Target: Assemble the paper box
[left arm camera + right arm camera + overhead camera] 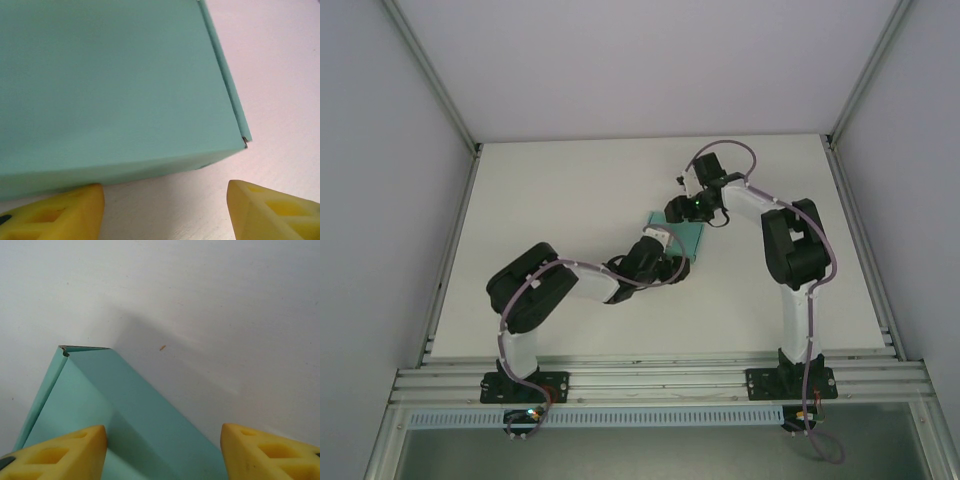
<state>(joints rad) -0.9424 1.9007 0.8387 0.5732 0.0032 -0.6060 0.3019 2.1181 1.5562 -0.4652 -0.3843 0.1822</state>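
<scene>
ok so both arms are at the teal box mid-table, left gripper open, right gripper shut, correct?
Not quite: the right gripper is open too. The right wrist view shows its yellow fingers spread wide, pinching nothing, with the paper box below. The rest holds, left gripper open.

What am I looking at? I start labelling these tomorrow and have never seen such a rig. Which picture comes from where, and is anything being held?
These are two robot arms bolted at the near edge of a table. The overhead picture looks down on both. The other two come from a camera on each wrist, so the yellow wedges are that arm's own fingers. On the table lies a teal paper box, seemingly folded into shape. The left gripper and right gripper reach it from opposite sides, both open, holding nothing.
</scene>
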